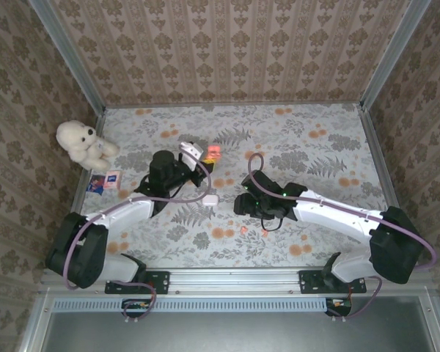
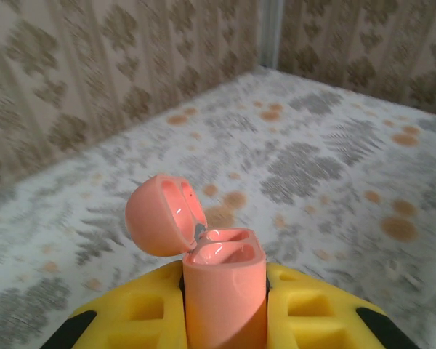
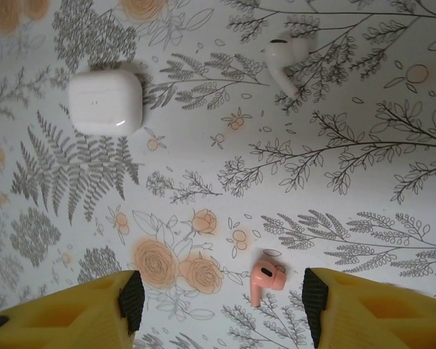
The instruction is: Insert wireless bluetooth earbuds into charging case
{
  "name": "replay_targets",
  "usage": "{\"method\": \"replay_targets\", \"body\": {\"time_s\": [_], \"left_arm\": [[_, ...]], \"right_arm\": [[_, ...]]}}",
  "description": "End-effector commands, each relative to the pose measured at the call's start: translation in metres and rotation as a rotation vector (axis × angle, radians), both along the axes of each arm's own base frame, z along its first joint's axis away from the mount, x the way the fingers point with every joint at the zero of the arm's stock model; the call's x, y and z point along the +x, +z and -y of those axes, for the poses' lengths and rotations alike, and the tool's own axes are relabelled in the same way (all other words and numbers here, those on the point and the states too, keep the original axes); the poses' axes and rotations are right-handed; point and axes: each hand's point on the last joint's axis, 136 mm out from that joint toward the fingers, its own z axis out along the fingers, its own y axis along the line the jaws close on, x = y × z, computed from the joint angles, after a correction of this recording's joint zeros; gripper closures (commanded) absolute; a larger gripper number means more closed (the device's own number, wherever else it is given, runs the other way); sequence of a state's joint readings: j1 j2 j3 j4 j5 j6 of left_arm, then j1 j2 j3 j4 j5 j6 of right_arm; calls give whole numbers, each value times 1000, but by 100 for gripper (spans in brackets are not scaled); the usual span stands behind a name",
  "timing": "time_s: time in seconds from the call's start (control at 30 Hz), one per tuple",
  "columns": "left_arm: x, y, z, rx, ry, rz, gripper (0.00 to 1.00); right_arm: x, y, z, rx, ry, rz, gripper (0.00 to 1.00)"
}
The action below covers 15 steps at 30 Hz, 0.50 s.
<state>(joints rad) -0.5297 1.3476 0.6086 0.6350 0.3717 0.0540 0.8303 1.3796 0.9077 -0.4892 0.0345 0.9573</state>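
The left claw (image 2: 225, 280) has yellow fingers (image 2: 312, 313) with black patches, and between them is a glossy salmon-pink plastic charging case (image 2: 224, 305), its lid the same pink. Between the yellow fingers of the right claw (image 3: 221, 298) lies a salmon-pink plastic earbud (image 3: 265, 281). Beyond that claw are a white stemmed plastic earbud (image 3: 285, 62) and a white rounded plastic case (image 3: 105, 102). The pale printed tablecloth (image 3: 312, 182) has grey ferns and orange roses.

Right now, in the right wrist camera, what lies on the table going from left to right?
White case → orange earbud. The white earbud overlaps the orange one across the picture, so I leave it unranked.
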Motion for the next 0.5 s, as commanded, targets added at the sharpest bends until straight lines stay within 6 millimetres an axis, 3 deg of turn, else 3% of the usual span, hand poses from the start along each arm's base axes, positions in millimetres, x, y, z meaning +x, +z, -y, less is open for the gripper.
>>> {"method": "replay_targets", "body": {"time_s": [0.0,0.17,0.47], "left_arm": [[7,51,-11,-170,94,241,100],[0,53,-21,-275,118,297,100],[-6,51,-6,-259,77,304,100]], "right_arm": [[0,-4,12,-45,-127,1,37],[-5,-12,19,-115,-170,-35,38],[-1,0,13,-87,-186,-8,37]]}}
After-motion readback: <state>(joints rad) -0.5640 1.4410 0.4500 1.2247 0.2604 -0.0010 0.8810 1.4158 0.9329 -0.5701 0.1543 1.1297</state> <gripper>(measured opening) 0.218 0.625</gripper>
